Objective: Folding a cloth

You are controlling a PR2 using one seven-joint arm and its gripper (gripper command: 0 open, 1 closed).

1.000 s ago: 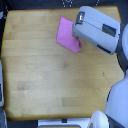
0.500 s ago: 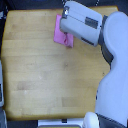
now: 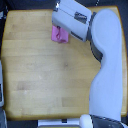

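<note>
The pink-magenta cloth lies bunched near the far edge of the wooden tabletop, partly hidden under my arm. Only a small crumpled part of it shows, with a fold running down its middle. My gripper sits at the end of the grey and white forearm, directly over the cloth's upper edge. Its fingers are hidden by the forearm housing, so their state does not show. Whether the cloth is held is not visible.
The white upper arm runs down the exterior view's right side over the table. Dark floor surrounds the table. A pale object stands at the left edge, and a white strip lies below the near edge.
The arm has swept toward the exterior view's left over the cloth. The cloth has gone from a spread sheet to a narrower bunched shape.
</note>
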